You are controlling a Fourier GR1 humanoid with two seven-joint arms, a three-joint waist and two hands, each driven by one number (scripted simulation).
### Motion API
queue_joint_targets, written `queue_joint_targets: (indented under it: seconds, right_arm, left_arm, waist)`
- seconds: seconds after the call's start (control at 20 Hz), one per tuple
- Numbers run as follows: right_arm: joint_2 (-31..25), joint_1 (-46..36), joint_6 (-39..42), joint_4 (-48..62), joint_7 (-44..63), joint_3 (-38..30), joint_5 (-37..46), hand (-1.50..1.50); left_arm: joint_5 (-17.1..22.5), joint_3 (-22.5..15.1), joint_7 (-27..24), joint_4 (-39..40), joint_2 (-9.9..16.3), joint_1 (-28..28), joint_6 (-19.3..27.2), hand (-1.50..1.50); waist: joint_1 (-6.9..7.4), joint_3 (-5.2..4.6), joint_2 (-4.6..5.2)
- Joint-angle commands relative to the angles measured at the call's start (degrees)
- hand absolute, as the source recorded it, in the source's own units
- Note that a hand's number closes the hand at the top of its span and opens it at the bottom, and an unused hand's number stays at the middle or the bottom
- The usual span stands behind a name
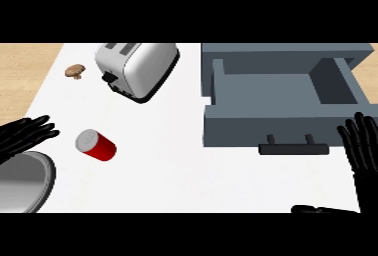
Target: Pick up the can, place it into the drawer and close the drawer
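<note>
We found the red can [97, 145] standing upright on the white counter [184, 170], well left of the open grey drawer [284, 95], its silver top facing up. Our left hand [26, 134] showed at the left edge, fingers straight and spread, holding nothing, just beside the can but apart from it; its forearm was cut off by the frame. Our right hand [362, 142] stood at the right edge, fingers straight and upward, empty, beside the drawer's front and its dark handle [293, 148]. A toaster [136, 67] lay behind the can, with a small brown item [74, 71], hard to identify, beside it. A metal bowl [26, 182] was partly cut off lower left.
</note>
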Motion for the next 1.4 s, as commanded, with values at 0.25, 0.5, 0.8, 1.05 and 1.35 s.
queue_joint_targets:
  seconds: [0.25, 0.5, 0.8, 1.05, 1.35]
  right_arm:
    - [0.21, 4.26, 2.16, -2.49, -1.41, -1.21, 0.07, -1.50]
    - [-0.19, 3.14, 4.42, 0.06, -3.01, -4.46, -2.38, -1.50]
    - [1.16, 6.45, 6.06, 1.62, -7.65, -5.00, -1.62, -1.50]
    - [-1.81, 1.43, 7.48, 3.34, -3.31, -8.55, -4.50, -1.50]
    - [2.08, 4.33, 5.23, -2.66, -1.20, -4.08, -0.58, -1.50]
  left_arm:
    - [-5.61, 0.80, 1.55, 10.54, -4.38, -8.32, -1.60, -1.50]
    - [-10.89, 2.29, -0.22, 15.07, -7.16, -10.71, -4.73, -1.50]
    - [-24.77, 5.30, -9.50, 21.69, -12.24, -11.95, -6.81, -1.50]
    - [-34.25, 5.69, -16.76, 25.57, -14.59, -13.05, -4.70, -1.50]
    - [-39.67, 4.39, -23.51, 29.56, -12.72, -13.35, -4.00, -1.50]
  waist:
    - [-0.50, -0.63, 0.55]
    - [-0.25, -0.61, 0.53]
    - [-0.54, -0.65, 0.57]
    - [-0.46, -0.67, 0.62]
    - [-0.53, -0.68, 0.59]
